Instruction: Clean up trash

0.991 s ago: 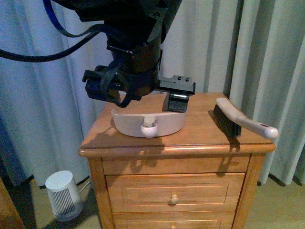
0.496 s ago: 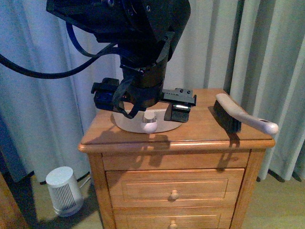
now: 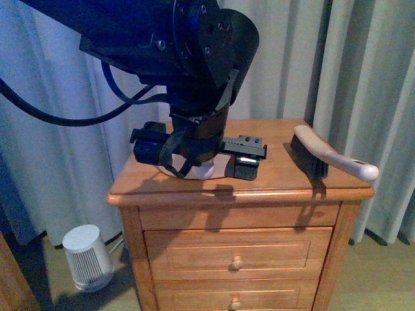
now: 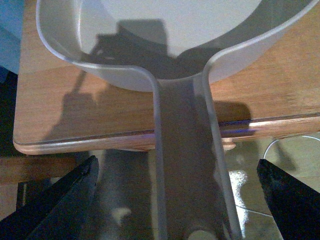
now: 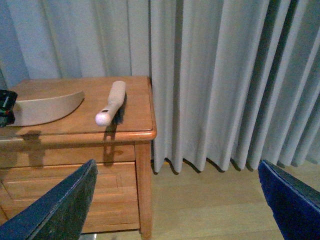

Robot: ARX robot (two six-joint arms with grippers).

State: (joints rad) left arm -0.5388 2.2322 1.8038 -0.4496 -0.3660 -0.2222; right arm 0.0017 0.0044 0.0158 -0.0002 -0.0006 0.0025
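Dustpan sits on nightstand, handle toward its front edge, and left gripper straddles that handle with fingers wide, seemingly poised to grasp it; right gripper hangs wide and empty; trash shows in no view.

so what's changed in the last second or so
The left gripper has come down over the dustpan, which it now mostly hides in the front view. Its jaws are open on either side of the dustpan's handle and have not closed on it. Nothing has been picked up or let go. The brush stays where it was on the nightstand.
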